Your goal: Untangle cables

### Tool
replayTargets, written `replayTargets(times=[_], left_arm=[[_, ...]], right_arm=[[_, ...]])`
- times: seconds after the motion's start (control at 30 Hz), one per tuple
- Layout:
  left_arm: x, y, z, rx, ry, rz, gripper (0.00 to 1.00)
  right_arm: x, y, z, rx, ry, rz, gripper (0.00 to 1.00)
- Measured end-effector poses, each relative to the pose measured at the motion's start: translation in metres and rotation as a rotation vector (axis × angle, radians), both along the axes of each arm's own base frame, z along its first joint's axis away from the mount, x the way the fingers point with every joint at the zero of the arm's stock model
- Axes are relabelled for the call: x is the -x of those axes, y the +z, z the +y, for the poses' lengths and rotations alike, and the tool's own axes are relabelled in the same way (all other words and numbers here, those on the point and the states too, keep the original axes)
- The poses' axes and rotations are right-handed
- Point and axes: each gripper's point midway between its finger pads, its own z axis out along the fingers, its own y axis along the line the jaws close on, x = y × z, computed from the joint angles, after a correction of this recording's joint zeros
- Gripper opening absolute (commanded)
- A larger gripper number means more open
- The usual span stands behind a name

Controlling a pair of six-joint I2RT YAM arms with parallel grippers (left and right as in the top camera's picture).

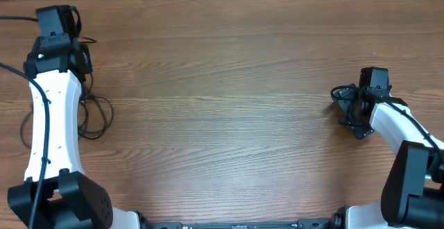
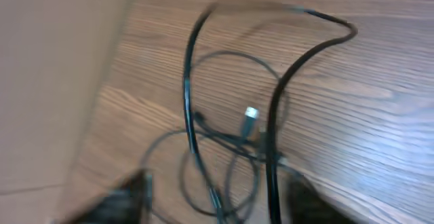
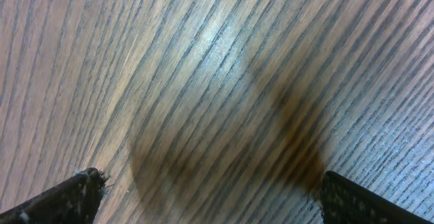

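The cables are thin black cords lying in crossed loops on the wooden table, blurred in the left wrist view. One silver-tipped plug sits in the middle of the tangle. My left gripper hangs over them with its fingers wide apart. Several strands run between the fingers, and none is pinched. From overhead the cables loop beside my left arm. At the right of the table my right gripper is open over bare wood, with no cable near it.
The table's left edge runs close beside the tangle in the left wrist view. A thicker black cord leads off the far left by the left arm. Bare wood lies between the two arms.
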Motion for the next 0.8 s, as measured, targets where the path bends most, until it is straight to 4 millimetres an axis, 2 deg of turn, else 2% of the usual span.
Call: replayTargets(times=[0.13, 0.33, 0.37, 0.5, 0.53, 0.77, 0.8], left_arm=[[-0.009, -0.02, -0.016, 0.115, -0.059, 0.01, 1.0], [-0.018, -0.057, -0.067, 0.399, -0.214, 0.055, 1.0], [-0.016, -0.066, -0.083, 0.485, -0.245, 0.077, 1.0], [-0.005, -0.096, -0.123, 0.68, -0.297, 0.186, 1.0], [0.0, -0.112, -0.142, 0.752, -0.315, 0.247, 1.0], [0.006, -0.161, -0.214, 0.89, -0.422, 0.399, 1.0], [0.009, -0.17, -0.231, 0.898, -0.455, 0.419, 1.0]], right_arm=[[0.0, 0.0, 0.0, 0.0, 0.0, 0.0, 1.0], [0.0, 0.0, 0.0, 0.0, 0.0, 0.0, 1.0], [0.0, 0.0, 0.0, 0.0, 0.0, 0.0, 1.0], [0.0, 0.0, 0.0, 0.0, 0.001, 0.0, 1.0], [0.0, 0.0, 0.0, 0.0, 0.001, 0.0, 1.0], [0.0, 0.0, 0.0, 0.0, 0.001, 0.0, 1.0], [0.0, 0.0, 0.0, 0.0, 0.0, 0.0, 1.0]])
